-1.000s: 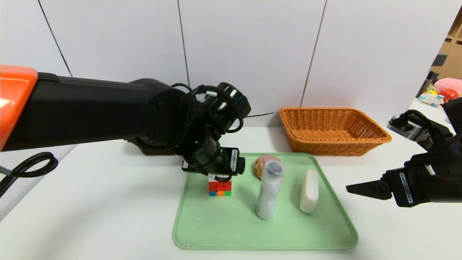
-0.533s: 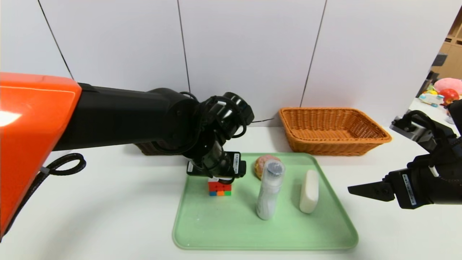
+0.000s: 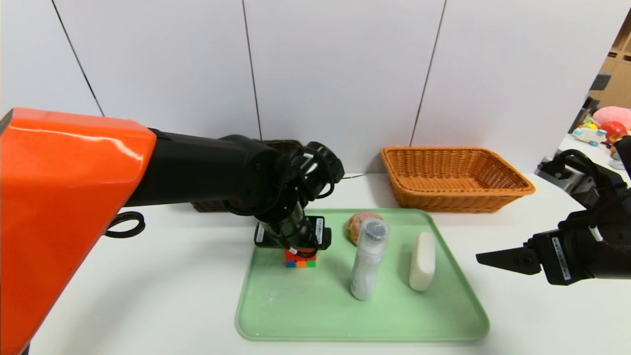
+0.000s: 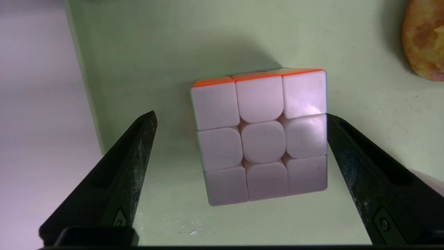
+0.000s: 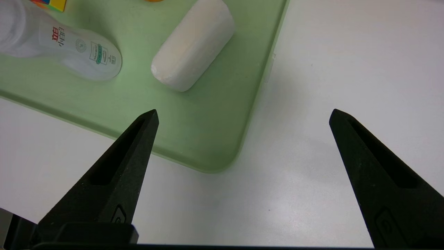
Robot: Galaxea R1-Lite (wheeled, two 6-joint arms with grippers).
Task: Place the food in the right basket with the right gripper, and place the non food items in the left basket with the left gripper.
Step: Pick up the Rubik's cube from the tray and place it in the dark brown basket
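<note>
A multicoloured puzzle cube [image 3: 300, 260] stands at the tray's far left. My left gripper [image 3: 298, 250] is lowered over it and open. In the left wrist view the white-topped cube [image 4: 260, 139] sits between the fingers, one finger [image 4: 350, 156] close against its side, the other [image 4: 131, 156] well apart. A round browned bun [image 3: 356, 224], an upright white bottle [image 3: 368, 261] and a white oblong block [image 3: 423, 260] also sit on the green tray [image 3: 305, 315]. My right gripper [image 5: 242, 114] hovers open over the table beside the tray's near right corner, holding nothing.
The orange wicker right basket [image 3: 453, 177] stands behind the tray. A dark left basket [image 3: 278, 145] is mostly hidden behind my left arm. Colourful toys [image 3: 609, 123] lie on another surface at the far right. The table [image 3: 148, 276] is white.
My left arm has reached farther in and lowered its gripper onto the cube, covering more of it. The right gripper has barely moved. Both stay open.
</note>
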